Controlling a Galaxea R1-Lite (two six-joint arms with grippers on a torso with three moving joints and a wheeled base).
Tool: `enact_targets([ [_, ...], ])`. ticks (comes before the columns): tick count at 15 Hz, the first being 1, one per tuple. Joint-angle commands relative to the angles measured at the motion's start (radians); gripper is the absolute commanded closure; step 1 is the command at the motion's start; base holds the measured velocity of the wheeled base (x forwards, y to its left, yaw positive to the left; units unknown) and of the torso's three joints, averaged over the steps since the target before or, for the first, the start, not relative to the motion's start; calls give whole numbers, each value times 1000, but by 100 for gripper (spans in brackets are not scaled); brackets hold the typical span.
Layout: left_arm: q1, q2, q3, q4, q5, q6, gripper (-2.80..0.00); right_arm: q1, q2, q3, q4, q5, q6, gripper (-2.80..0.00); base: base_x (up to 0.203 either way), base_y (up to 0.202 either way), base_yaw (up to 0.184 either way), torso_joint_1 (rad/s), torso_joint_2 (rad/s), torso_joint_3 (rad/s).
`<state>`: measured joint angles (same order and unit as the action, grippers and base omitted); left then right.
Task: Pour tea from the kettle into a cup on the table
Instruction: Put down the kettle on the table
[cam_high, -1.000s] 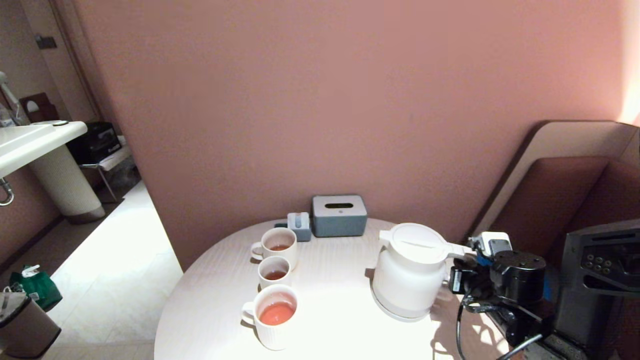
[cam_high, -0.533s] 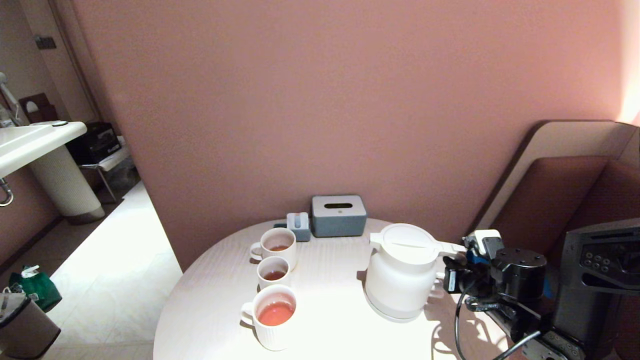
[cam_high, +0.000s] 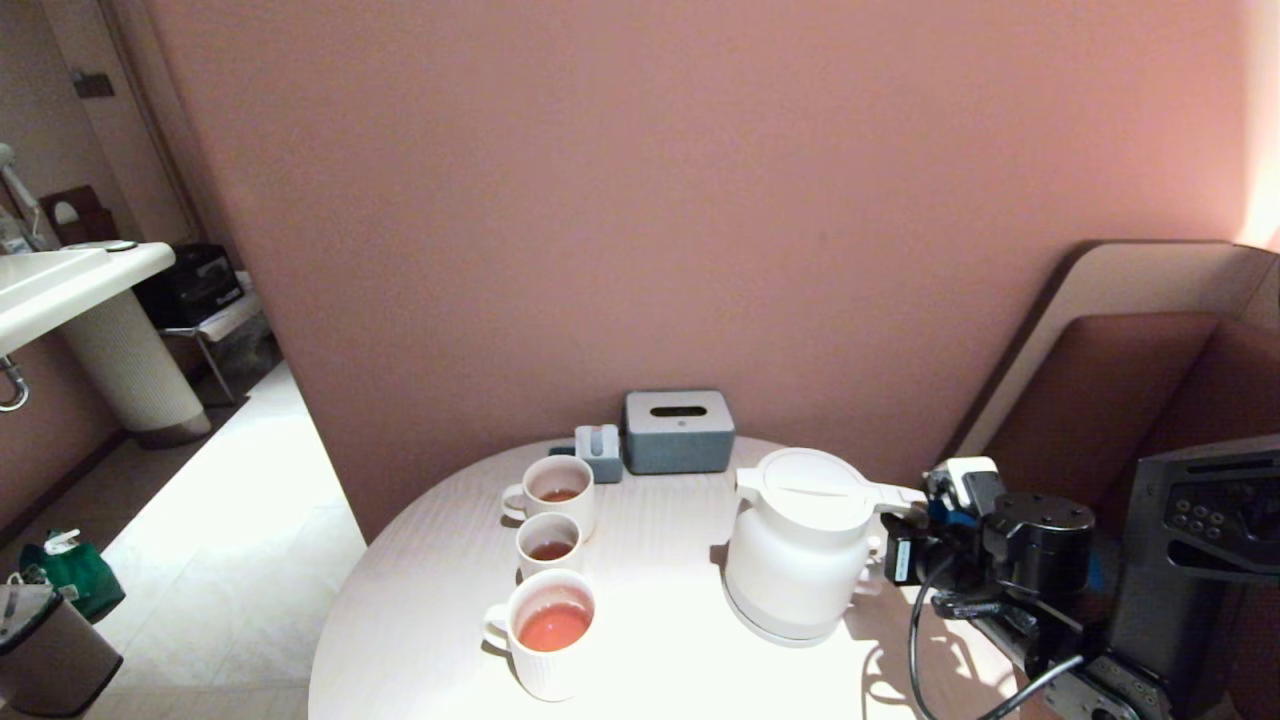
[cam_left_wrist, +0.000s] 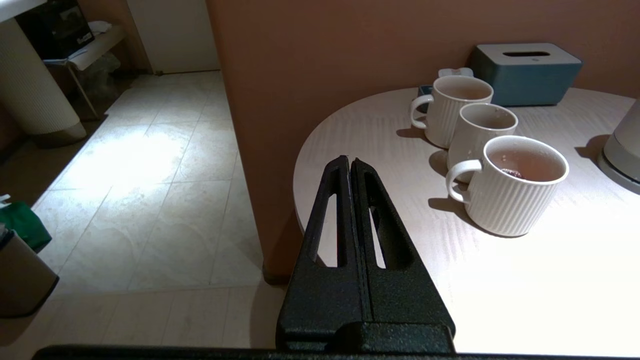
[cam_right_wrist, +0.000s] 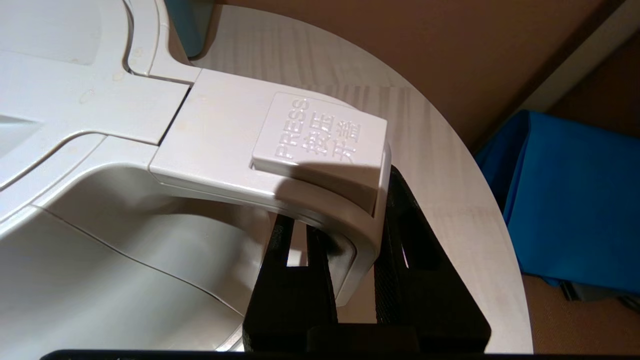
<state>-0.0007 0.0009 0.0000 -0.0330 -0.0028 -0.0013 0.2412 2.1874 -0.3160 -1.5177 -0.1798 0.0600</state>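
The kettle (cam_high: 800, 545) stood on its round base (cam_high: 775, 628) at abt 4 o'clock of the counter (cam_high: 650, 600), spout toward the cups. The right pincer (cam_right_wrist: 350, 260) was closed narrow on the kettle's handle (cam_right_wrist: 280, 165), one finger inside the handle's loop and one outside, just under the "PRESS" button (cam_right_wrist: 320, 135). So the grasp looked done, but I judged the lifting not yet begun, because the kettle seemed to sit on its base and was not tilted.

Three white ribbed cups stood in a row at abt 9 o'clock from the kettle, well apart from it: the near cup (cam_high: 545, 630) with orange-red tea (cam_high: 552, 628) approx half full, the middle cup (cam_high: 548, 542) and the far cup (cam_high: 555, 490) with only a little brownish tea at the bottom. No stream came from the spout.

The left pincer (cam_left_wrist: 350, 170) was pressed shut with nothing in it, parked off the counter's edge at abt 7 o'clock.

Left to do, in my opinion: lift, carry over a cup, tilt, pour.
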Motion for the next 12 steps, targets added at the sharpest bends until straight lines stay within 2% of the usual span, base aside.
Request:
enact_targets([
  [1, 1, 1, 0, -1, 0, 0, 0, -5, 0, -2, -50, -12, -7, 0, 0, 0, 0, 0, 0, 0],
  [3, 1, 1, 0, -1, 0, 0, 0, -4, -10, 1, -50, -56, -25, 0, 0, 0, 0, 0, 0, 0],
  [12, 1, 1, 0, -1, 0, 0, 0, -3, -20, 1, -50, -58, -31, 0, 0, 0, 0, 0, 0, 0],
])
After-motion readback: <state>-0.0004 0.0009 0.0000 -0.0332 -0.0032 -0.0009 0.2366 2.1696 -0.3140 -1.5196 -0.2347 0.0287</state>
